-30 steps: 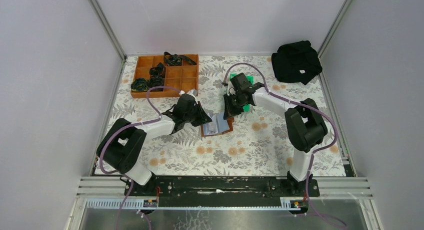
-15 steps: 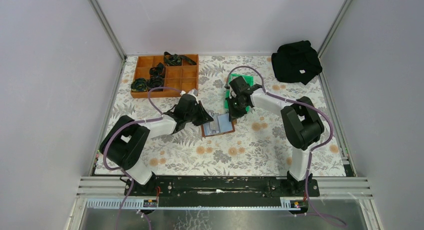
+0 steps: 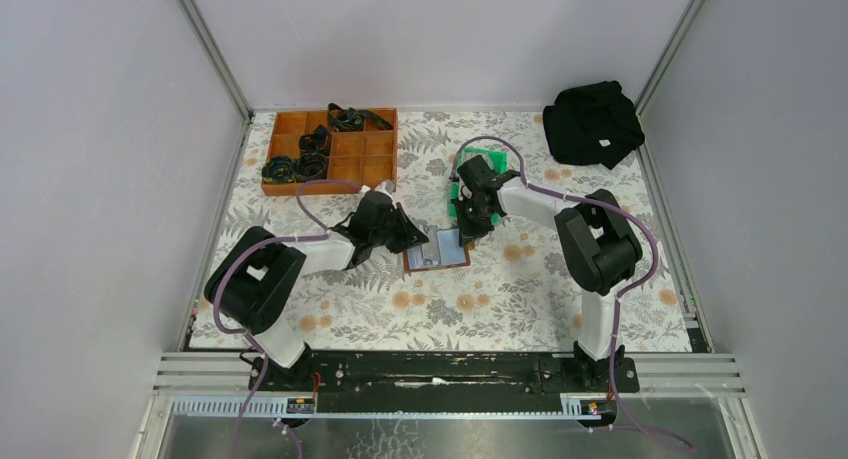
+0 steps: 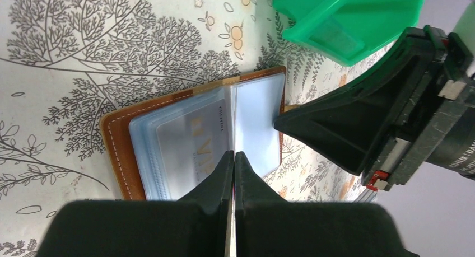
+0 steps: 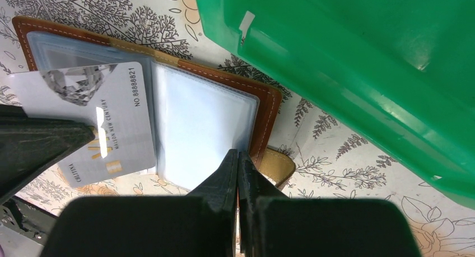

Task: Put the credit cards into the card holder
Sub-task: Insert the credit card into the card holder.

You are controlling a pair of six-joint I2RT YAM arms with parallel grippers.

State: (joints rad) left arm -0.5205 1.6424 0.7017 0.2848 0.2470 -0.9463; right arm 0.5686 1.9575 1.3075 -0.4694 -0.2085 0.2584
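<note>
card holder (image 3: pixel 437 251) lies open on the flowered table (image 3: pixel 500 299), near its middle and just beside the green bin (image 5: pixel 364 72). we see one grey credit card (image 5: pixel 106 117) held up on edge over it. left gripper (image 4: pixel 234 156) has its fingers pressed together above the middle fold, gripping this card, while right gripper (image 5: pixel 238 156) is closed as well and empty, its tips at the outer edge of the other half, close to the snap tab (image 5: pixel 278 166).
</note>
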